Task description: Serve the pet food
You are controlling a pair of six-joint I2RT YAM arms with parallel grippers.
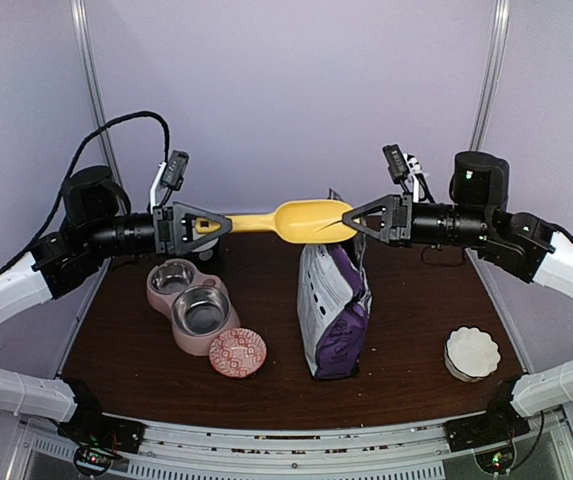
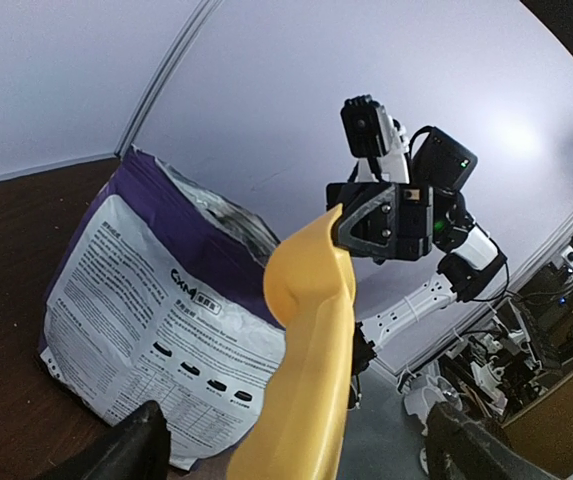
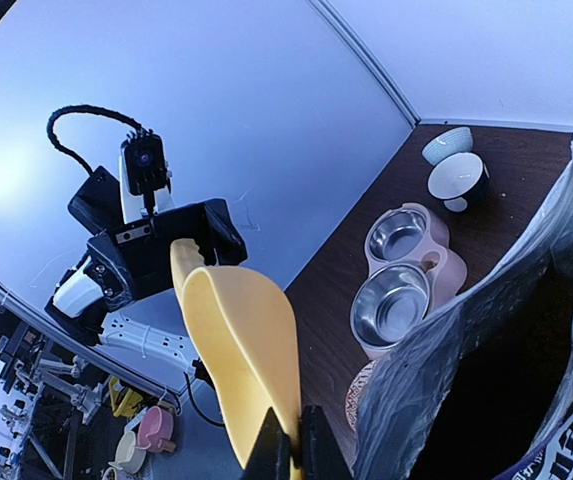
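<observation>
A yellow scoop [image 1: 306,220] hangs in the air between both grippers, above the open top of the purple pet food bag [image 1: 334,310]. My right gripper [image 1: 351,218] is shut on the rim of the scoop's bowl [image 3: 246,340], its fingertips [image 3: 278,455] pinching the edge. My left gripper [image 1: 216,224] is open, its fingers [image 2: 141,440] wide apart on either side of the scoop's handle [image 2: 306,340] without touching it. The bag [image 3: 486,380] stands upright; its inside is dark and no kibble shows. The scoop looks empty.
A pink double feeder [image 1: 191,300] with two empty steel bowls stands left of the bag. A red patterned dish [image 1: 237,352] lies in front of it. A white fluted dish [image 1: 471,352] sits at the front right. Two small bowls [image 3: 448,160] stand at the back left.
</observation>
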